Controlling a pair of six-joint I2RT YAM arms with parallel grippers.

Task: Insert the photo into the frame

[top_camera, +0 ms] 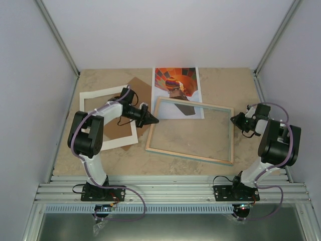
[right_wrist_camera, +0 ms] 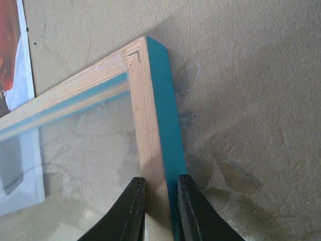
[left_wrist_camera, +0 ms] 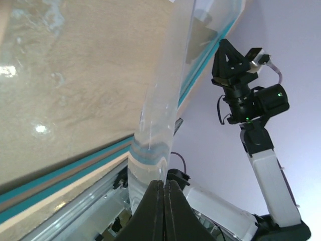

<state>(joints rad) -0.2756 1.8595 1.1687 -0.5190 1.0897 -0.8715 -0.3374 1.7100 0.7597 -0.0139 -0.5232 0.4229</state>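
Three white walls (top_camera: pixel 150 30) enclose mottled beige tabletop (top_camera: pixel 225 85). Left gripper (top_camera: pixel 154 120) pinched together at edge of the frame (top_camera: pixel 190 156); right gripper (right_wrist_camera: pixel 160 188) clamped on its rim.

Left wrist view: clear strip (left_wrist_camera: pixel 155 115) rising just beyond the left gripper (left_wrist_camera: pixel 163 185) was smeared, out of focus. Could not tell whether it was the pane's edge, nor whether the closed fingers pinched it. Frame (left_wrist_camera: pixel 65 168) ran off the picture to the fingers' left.

Right wrist view: frame rim sat between the right gripper (right_wrist_camera: pixel 160 179) fingers and was cut off below them. Photo (right_wrist_camera: pixel 11 60), far to the fingers' left, was mostly cropped.

Top view: a strip of the photo beyond the left gripper was hidden under the frame's rim. Board (top_camera: pixel 140 90) was largely covered by mat (top_camera: pixel 100 95) and left arm (top_camera: pixel 90 133). Both grippers' fingertips were too small to read.
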